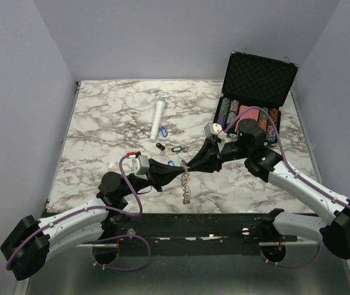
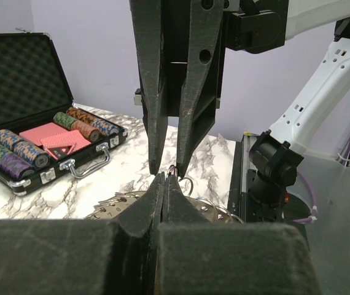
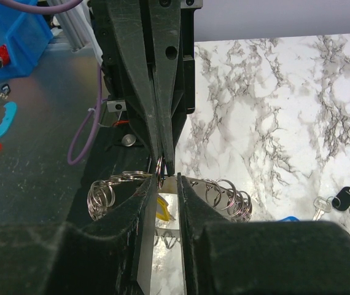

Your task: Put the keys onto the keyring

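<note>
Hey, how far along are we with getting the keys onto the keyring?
Done: the keyring is picked up, dangling toward the table. In hand: the left gripper's jaws are shut on it, with the right gripper meeting it at the same spot. Left: the keys with blue and black tags lie loose on the table, none visibly threaded.

From above its near edge we overlook the whole marbled white-grey bench (image 1: 101,110); mid-bench, our two close wrist views face each other, sharing that meeting spot.
</note>
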Tool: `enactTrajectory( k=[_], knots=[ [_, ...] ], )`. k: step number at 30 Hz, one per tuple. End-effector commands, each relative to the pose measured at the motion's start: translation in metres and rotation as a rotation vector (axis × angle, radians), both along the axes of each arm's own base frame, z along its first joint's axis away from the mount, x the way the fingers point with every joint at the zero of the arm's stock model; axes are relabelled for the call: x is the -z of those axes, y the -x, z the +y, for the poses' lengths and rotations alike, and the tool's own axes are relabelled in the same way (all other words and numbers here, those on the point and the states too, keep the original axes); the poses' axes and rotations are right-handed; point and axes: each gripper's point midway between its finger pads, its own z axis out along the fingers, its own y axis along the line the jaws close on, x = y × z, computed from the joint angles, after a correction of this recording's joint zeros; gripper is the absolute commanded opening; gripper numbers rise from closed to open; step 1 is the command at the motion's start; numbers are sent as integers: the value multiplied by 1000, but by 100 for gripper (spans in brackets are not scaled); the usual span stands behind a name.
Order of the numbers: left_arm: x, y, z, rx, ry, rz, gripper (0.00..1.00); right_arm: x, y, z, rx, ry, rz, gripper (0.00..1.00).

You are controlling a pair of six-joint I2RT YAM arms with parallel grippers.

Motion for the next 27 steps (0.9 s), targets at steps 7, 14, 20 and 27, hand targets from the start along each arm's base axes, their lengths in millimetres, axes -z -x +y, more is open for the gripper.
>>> enactTrajectory(
  k=[7, 14, 20, 27],
  knots=[
    [-16, 2, 6, -18, 57, -34, 0, 0, 12, 6, -59, -11, 20, 27],
    [-15, 3, 6, -14, 52, -32, 0, -12, 11, 8, -56, -30, 28, 26],
    [-14, 5, 8, -9, 54, -31, 0, -16, 10, 9, -52, -39, 58, 27],
    [-12, 7, 9, -9, 56, -22, 0, -27, 3, 9, -17, -51, 61, 29]
  ],
)
